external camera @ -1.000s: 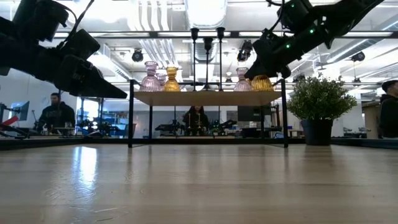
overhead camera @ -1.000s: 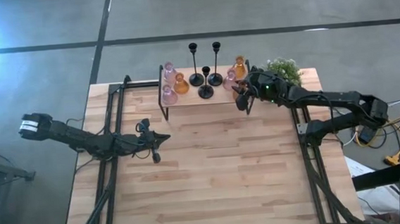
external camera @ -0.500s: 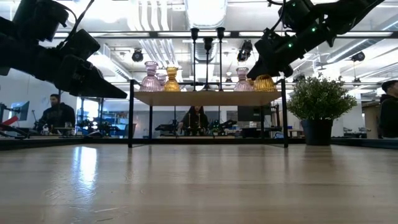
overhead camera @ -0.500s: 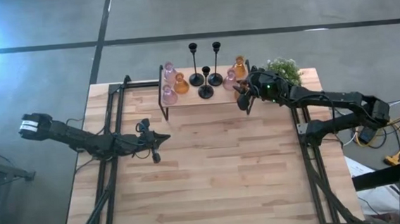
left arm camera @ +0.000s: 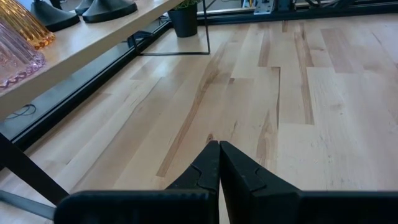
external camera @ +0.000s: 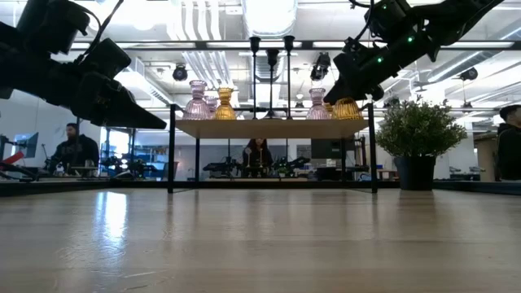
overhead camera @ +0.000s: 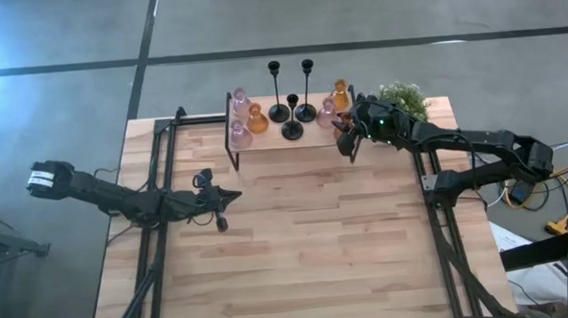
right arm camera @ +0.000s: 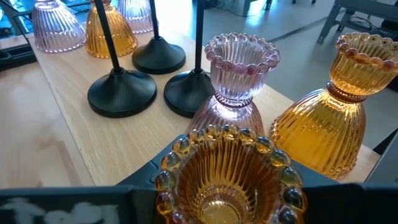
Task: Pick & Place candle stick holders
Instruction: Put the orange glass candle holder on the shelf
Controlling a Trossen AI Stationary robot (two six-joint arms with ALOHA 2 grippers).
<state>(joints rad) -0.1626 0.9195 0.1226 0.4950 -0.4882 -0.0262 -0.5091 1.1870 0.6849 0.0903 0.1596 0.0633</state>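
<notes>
Right wrist view: right hand point(right arm camera: 227, 186) clamped on ribbed amber glass candle holder point(right arm camera: 227, 171), upright, mouth up, at the raised wooden shelf's point(overhead camera: 277, 134) right end, beside pink glass holder point(right arm camera: 239, 81). Left hand point(overhead camera: 220, 224) pinched together, far off over the surface, so right arm's nearer.

crowded shelf point(overhead camera: 263, 143), open table point(overhead camera: 300, 238) in front

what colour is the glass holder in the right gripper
Amber, ribbed glass holder with a beaded rim; the right wrist view shows it best.

holders point(overhead camera: 290, 106) on shelf point(overhead camera: 278, 139), table's point(overhead camera: 300, 238) far edge | plant point(overhead camera: 405, 97) right of shelf
</notes>
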